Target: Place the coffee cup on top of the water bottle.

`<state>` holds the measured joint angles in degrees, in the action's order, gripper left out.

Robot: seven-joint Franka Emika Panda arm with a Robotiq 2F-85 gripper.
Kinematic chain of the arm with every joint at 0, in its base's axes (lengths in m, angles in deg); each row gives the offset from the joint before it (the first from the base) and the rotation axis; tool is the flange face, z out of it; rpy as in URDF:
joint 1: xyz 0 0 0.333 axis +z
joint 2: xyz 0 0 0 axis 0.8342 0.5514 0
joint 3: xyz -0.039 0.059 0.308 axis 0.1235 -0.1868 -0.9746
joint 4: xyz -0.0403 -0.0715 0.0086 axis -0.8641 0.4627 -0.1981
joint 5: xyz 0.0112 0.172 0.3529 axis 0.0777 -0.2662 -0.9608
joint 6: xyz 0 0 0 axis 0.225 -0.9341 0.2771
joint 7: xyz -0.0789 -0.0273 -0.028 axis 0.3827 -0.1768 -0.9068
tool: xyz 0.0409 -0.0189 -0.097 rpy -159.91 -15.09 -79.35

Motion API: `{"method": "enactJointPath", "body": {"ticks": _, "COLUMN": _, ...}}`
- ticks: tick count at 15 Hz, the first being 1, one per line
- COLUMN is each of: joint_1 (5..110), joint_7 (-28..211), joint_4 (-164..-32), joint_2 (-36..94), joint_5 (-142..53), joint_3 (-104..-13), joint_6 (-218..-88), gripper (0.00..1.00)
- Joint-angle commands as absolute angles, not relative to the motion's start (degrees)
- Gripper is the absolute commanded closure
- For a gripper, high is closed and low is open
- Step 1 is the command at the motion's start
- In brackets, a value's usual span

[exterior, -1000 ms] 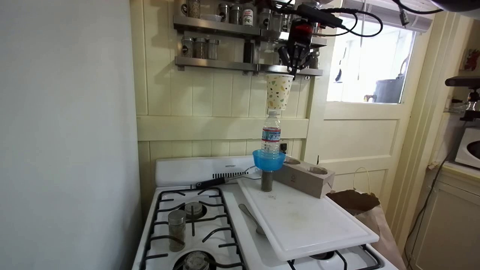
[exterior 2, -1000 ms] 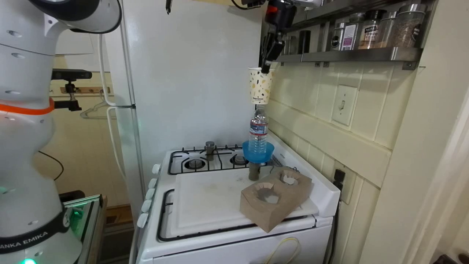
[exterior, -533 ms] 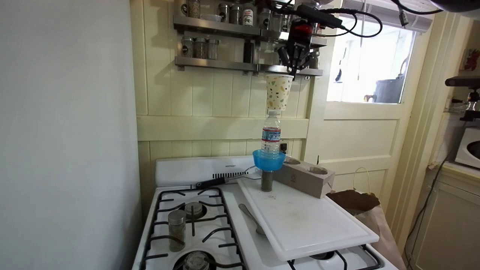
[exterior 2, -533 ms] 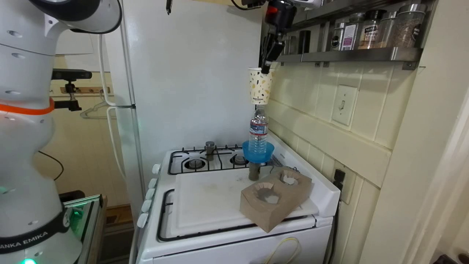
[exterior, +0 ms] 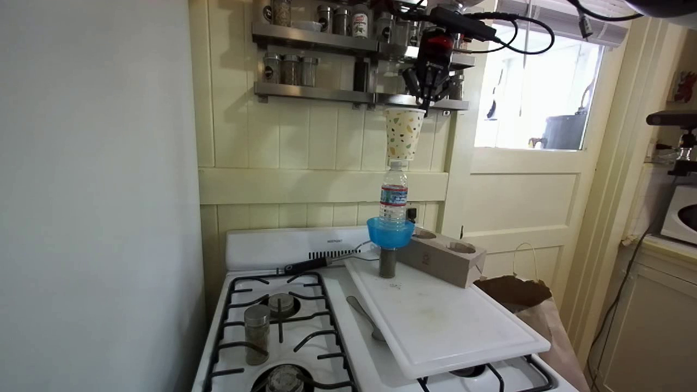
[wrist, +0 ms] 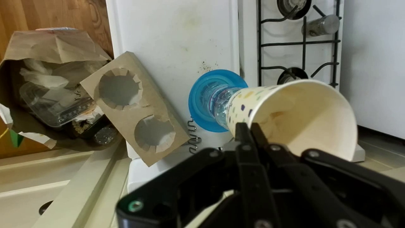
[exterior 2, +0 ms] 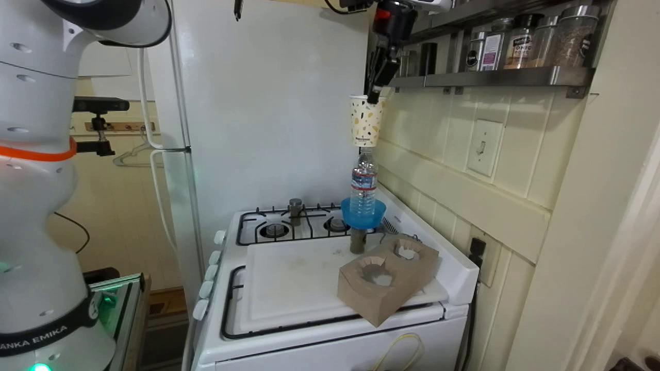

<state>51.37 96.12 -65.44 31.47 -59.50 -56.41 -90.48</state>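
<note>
In an exterior view, the big white arm (exterior 2: 31,221) stands tall, and a small green light (exterior 2: 40,367) glows low down on it. In both exterior views, the black gripper (exterior 2: 373,99) is up high and points down, with a little lean. In the wrist view, its two thin fingers (wrist: 243,134) are squeezed close together at the tips.

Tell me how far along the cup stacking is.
Looks done: the coffee cup appears to rest, mouth up, on top of the water bottle.
In hand: the end effector is closed on the cup's rim.
Remaining: it's not yet released, so probably open and back off.
</note>
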Motion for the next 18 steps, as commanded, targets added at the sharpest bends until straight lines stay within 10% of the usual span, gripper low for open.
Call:
{"method": "enactJointPath", "body": {"ticks": 1, "joint_1": 51.82, "joint_7": 96.6, "joint_4": -65.23, "joint_2": 31.75, "joint_5": -58.84, "joint_3": -56.46, "joint_6": -90.69, "gripper": 0.99}}
{"method": "enactJointPath", "body": {"ticks": 14, "joint_1": 51.83, "joint_7": 96.88, "joint_4": -65.19, "joint_2": 32.26, "joint_5": -58.61, "joint_3": -56.37, "joint_6": -90.7, "gripper": 0.99}}
{"method": "enactJointPath", "body": {"ticks": 18, "joint_1": 51.86, "joint_7": 97.17, "joint_4": -65.09, "joint_2": 32.28, "joint_5": -58.55, "joint_3": -56.34, "joint_6": -90.61, "gripper": 0.58}}
